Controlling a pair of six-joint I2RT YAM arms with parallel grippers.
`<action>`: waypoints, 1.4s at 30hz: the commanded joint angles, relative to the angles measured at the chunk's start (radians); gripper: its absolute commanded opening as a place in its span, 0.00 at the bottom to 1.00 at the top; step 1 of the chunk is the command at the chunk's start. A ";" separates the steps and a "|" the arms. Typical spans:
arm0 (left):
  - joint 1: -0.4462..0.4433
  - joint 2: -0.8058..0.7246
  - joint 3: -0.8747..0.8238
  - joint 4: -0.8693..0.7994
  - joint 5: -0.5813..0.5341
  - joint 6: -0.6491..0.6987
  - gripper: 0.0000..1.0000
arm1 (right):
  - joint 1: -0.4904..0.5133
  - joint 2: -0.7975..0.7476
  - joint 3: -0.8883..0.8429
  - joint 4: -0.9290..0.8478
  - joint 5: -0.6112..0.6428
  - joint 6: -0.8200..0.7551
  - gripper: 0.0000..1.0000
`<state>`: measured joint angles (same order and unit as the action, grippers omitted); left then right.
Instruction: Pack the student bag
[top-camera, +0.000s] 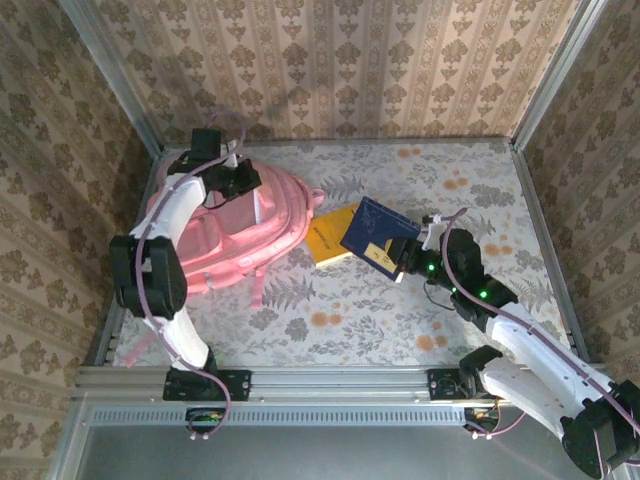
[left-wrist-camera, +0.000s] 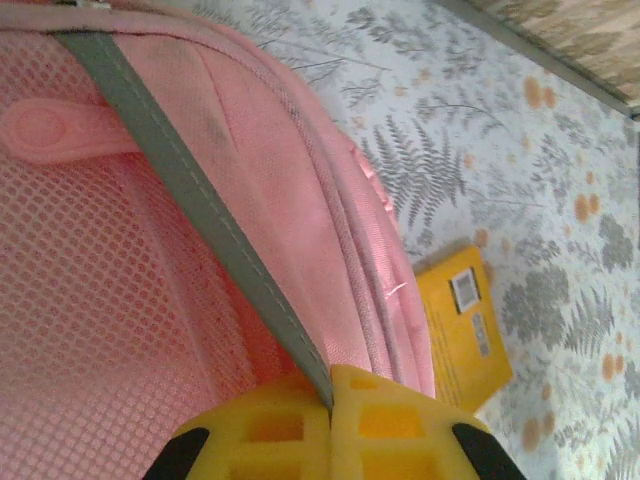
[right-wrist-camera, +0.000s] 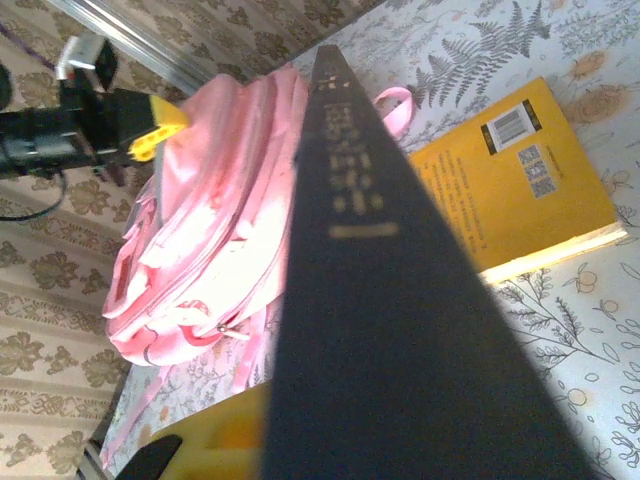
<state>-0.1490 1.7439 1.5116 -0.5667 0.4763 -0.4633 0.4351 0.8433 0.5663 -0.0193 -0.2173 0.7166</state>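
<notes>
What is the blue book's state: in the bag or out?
Out. The right gripper holds the blue book beside the bag, partly over the yellow book.

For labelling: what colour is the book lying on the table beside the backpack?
Yellow; the book shows best in the right wrist view.

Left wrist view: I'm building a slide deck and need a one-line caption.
Left gripper shut on a grey strap of the student bag, yellow book beside it on the floral table.
</notes>
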 joint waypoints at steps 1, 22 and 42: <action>-0.011 -0.203 0.007 -0.078 0.080 0.108 0.00 | -0.009 -0.019 0.069 -0.024 -0.007 -0.050 0.00; 0.063 -0.512 -0.150 0.158 0.479 -0.003 0.00 | 0.000 0.185 0.210 0.095 -0.420 0.137 0.00; 0.000 -0.497 -0.149 0.293 0.611 -0.088 0.00 | 0.162 0.515 0.383 0.373 -0.403 0.339 0.00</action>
<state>-0.1425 1.2930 1.3201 -0.4660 0.9783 -0.5362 0.5697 1.3277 0.8783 0.2897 -0.6079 1.0527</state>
